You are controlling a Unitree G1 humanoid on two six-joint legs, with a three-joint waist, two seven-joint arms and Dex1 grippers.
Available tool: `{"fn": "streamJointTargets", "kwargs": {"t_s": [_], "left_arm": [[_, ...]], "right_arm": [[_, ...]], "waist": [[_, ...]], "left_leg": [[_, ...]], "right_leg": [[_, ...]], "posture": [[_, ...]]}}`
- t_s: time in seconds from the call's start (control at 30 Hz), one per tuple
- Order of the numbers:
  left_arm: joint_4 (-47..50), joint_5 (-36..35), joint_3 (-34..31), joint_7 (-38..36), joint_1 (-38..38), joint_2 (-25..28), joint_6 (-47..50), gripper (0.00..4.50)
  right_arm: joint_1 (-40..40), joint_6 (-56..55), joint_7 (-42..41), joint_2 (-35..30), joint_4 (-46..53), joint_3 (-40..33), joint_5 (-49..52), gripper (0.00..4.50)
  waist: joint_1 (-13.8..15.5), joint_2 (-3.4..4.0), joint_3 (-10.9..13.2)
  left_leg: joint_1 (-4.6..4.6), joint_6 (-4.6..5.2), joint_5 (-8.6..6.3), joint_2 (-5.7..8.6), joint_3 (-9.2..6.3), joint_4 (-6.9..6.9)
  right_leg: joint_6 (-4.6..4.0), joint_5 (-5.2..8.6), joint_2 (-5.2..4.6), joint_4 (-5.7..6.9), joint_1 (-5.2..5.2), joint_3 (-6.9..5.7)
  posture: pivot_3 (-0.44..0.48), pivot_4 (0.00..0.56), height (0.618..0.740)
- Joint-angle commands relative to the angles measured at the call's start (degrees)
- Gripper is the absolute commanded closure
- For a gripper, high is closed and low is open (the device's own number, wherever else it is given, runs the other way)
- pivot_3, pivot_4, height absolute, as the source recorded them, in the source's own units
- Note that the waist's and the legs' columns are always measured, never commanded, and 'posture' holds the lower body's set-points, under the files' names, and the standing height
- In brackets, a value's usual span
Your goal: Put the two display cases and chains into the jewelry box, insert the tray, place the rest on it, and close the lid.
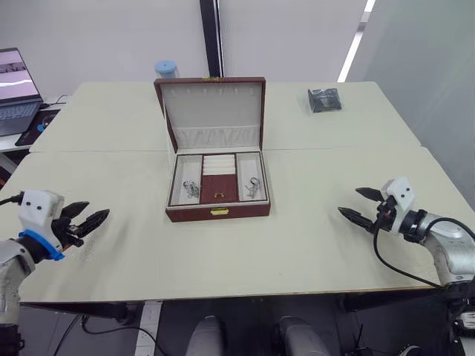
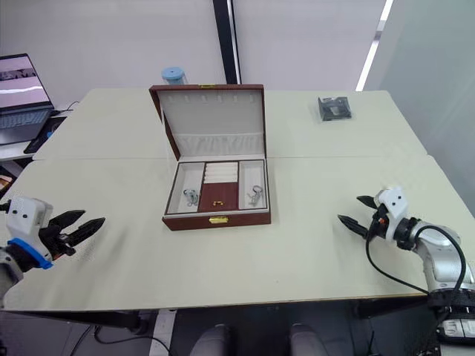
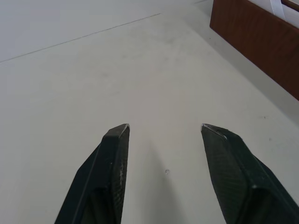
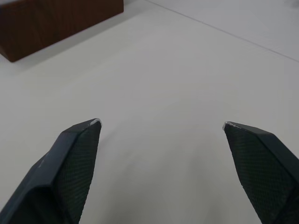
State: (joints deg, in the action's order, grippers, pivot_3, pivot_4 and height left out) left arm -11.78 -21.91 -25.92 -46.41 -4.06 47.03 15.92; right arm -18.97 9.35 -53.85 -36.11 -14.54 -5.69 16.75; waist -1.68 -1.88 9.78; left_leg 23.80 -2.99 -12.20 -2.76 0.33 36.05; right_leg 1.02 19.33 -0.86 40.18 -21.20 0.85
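Jewelry box is set at table centre, long axis left to right, its lid raised at the far side and the tray seated inside with small silver pieces in its side wells; closing the lid is judged to remain; left gripper and right gripper, both spread wide and empty, are held near the front edge, about equally far from it; a dark packet lies far right; nothing is seen in the way.

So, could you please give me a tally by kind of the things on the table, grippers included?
Jewelry box, lid open: 1
Tray seated in the box: 1
Silver metal pieces, one in each side compartment: 2
Dark packet: 1
Blue-capped container behind the box: 1
Open grippers, left gripper, right gripper: 2
Total: 8
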Motion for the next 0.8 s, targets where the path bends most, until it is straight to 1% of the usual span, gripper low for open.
{"fn": "streamJointTargets", "kwargs": {"t_s": [0.03,0.1,0.17,0.4,0.5,0.6,0.7,0.8], "left_arm": [[-1.1,1.89,3.74,1.58,-4.83,-1.66,-1.4,3.19],[-2.6,2.99,5.66,2.34,-7.45,-2.94,-1.86,3.85],[-4.27,3.95,7.21,2.91,-9.47,-4.07,-2.49,4.5],[-12.96,7.36,12.92,4.32,-17.65,-9.36,-5.91,4.5],[-15.04,8.12,14.5,4.24,-19.97,-11.19,-6.92,4.5],[-16.59,8.17,15.66,3.42,-22.2,-12.6,-7.52,4.5],[-16.25,7.92,17.35,0.75,-23.0,-13.29,-6.65,4.5],[-14.77,7.77,18.48,-0.72,-22.56,-13.66,-5.73,4.5]], "right_arm": [[-3.71,1.09,1.98,3.85,3.04,3.85,-1.29,1.26],[-5.86,1.14,3.16,6.16,2.26,6.04,-2.76,1.99],[-8.18,1.25,4.59,8.12,0.51,7.3,-3.89,2.56],[-17.57,-2.96,10.06,16.83,-10.8,12.64,-10.36,4.47],[-20.86,-5.17,11.51,19.71,-15.82,13.95,-12.51,4.47],[-23.56,-6.97,12.37,21.29,-19.68,14.2,-13.58,4.47],[-24.71,-7.86,11.7,22.1,-20.88,14.1,-13.4,4.47],[-24.46,-7.58,10.24,22.35,-20.07,14.18,-12.63,4.47]], "waist": [[0.01,0.0,0.0],[0.02,0.0,0.0],[-0.01,0.0,0.0],[-0.04,0.0,0.0],[-0.04,0.0,0.0],[-0.03,0.0,0.0],[-0.04,0.0,0.0],[-0.03,0.0,0.0]], "left_leg": [[0.0,0.0,0.0,0.0,0.0,0.01],[0.01,0.0,0.0,0.01,0.0,0.02],[0.04,0.0,0.0,0.02,0.03,0.02],[0.03,-0.01,0.01,0.01,0.04,0.05],[0.05,-0.01,0.01,0.01,0.1,0.06],[0.07,-0.01,0.01,0.03,0.12,0.08],[0.06,-0.01,0.01,0.03,0.12,0.1],[0.06,-0.01,0.01,0.03,0.11,0.1]], "right_leg": [[0.0,0.0,0.0,0.01,0.0,0.0],[0.0,0.0,0.01,0.03,-0.02,0.0],[0.0,0.0,0.01,0.04,-0.05,0.03],[0.0,0.0,0.02,0.18,-0.13,0.02],[0.0,0.0,0.02,0.23,-0.18,0.07],[0.0,0.0,-0.01,0.25,-0.2,0.07],[0.0,0.0,-0.03,0.27,-0.2,0.07],[0.0,0.0,-0.03,0.28,-0.2,0.07]], "posture": [[0.0,0.15,0.74],[0.0,0.15,0.74],[0.0,0.15,0.74],[0.0,0.15,0.74],[0.0,0.15,0.74],[0.0,0.15,0.74],[0.0,0.15,0.74],[0.0,0.15,0.74]]}}
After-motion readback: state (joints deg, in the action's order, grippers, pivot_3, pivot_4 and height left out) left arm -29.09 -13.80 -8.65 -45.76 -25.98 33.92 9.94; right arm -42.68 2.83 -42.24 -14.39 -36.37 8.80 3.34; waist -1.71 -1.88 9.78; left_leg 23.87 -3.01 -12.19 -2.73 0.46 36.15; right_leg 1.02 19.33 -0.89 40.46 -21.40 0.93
